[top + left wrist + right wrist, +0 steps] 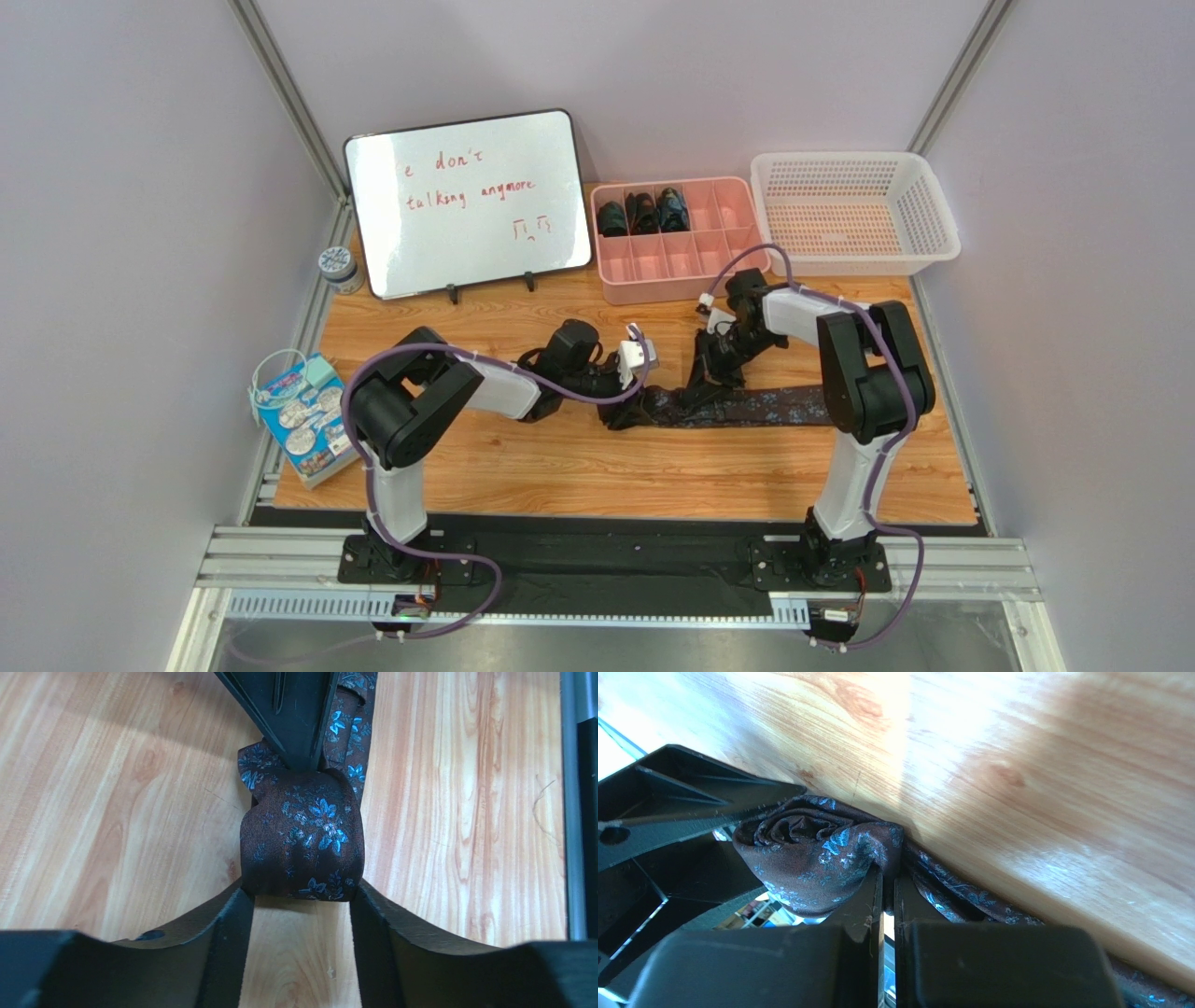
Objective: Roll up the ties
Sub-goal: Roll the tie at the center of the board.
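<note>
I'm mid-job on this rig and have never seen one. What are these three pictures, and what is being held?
Two robot arms with two-finger grippers work at a wooden table. The wide picture looks down from above; the other two come from cameras on the wrists. A flowered tie lies on the table, one end rolled. The left gripper clasps that roll from both sides; the right gripper is pinched shut on it. Behind: a whiteboard, a pink tray with three rolled ties, a white basket.
</note>
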